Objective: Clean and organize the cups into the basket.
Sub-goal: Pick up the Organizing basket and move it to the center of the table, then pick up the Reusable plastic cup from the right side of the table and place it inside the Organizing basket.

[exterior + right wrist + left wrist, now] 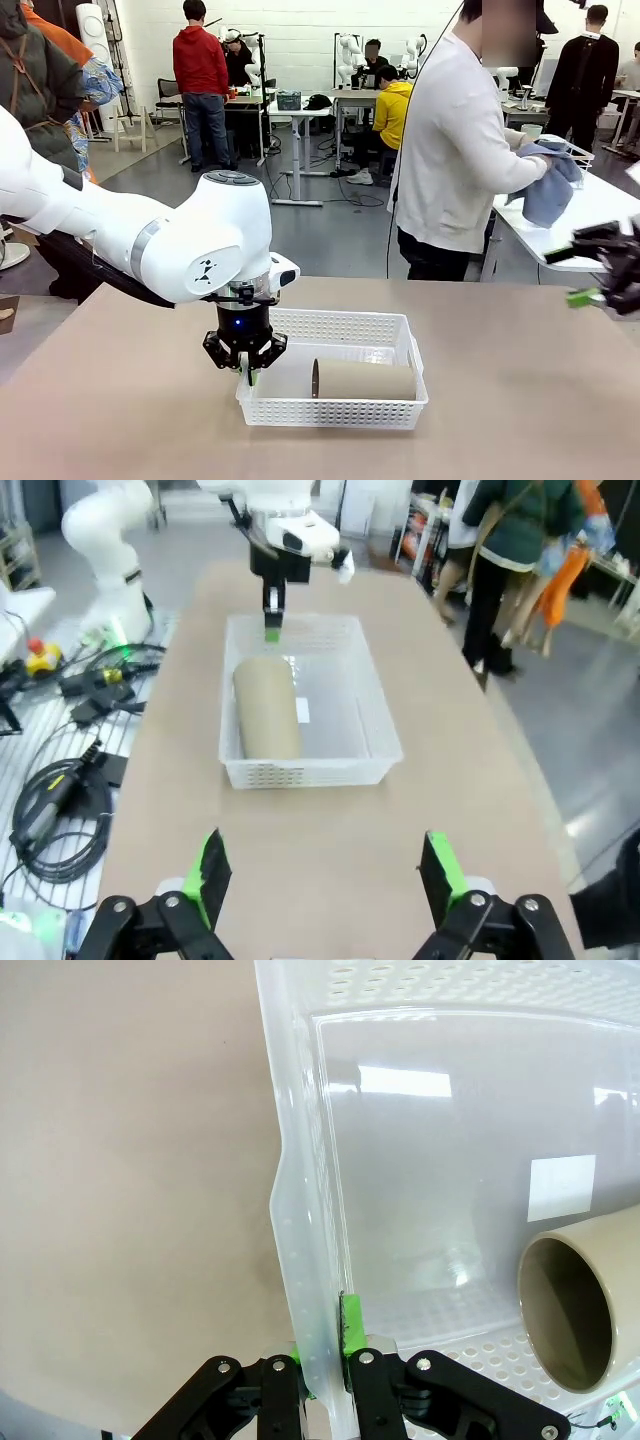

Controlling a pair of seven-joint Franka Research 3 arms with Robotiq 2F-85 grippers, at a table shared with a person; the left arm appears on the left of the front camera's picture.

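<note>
**Left side.** The left gripper is hanging straight down over the basket and is gripping its end wall. In the wrist view the green pads are pinching the thin white plastic, one finger outside the wall and one inside.

**Centre.** The tan cup is lying on its side on the basket floor, just inward of this gripper and apart from its fingers. Its open mouth is facing the clamped wall, and its long axis is running directly away from the gripper along the basket's length. The floor strip alongside the cup, carrying the white label, is lying bare.

**Right side.** The right gripper is holding nothing, with its fingers spread wide. The basket is sitting straight ahead of it and well apart. The cup is lying slightly off its centre line, with the closed base turned toward it. The cup's axis is therefore pointing roughly from one gripper to the other.

**Judgement.** We are judging the right arm to be the free one, since the left is steadying the basket. A further cup would need to go in parallel to the first, on the bare strip. Beyond the right gripper, the person is working a blue cloth. We cannot tell whether a cup is inside it.
</note>
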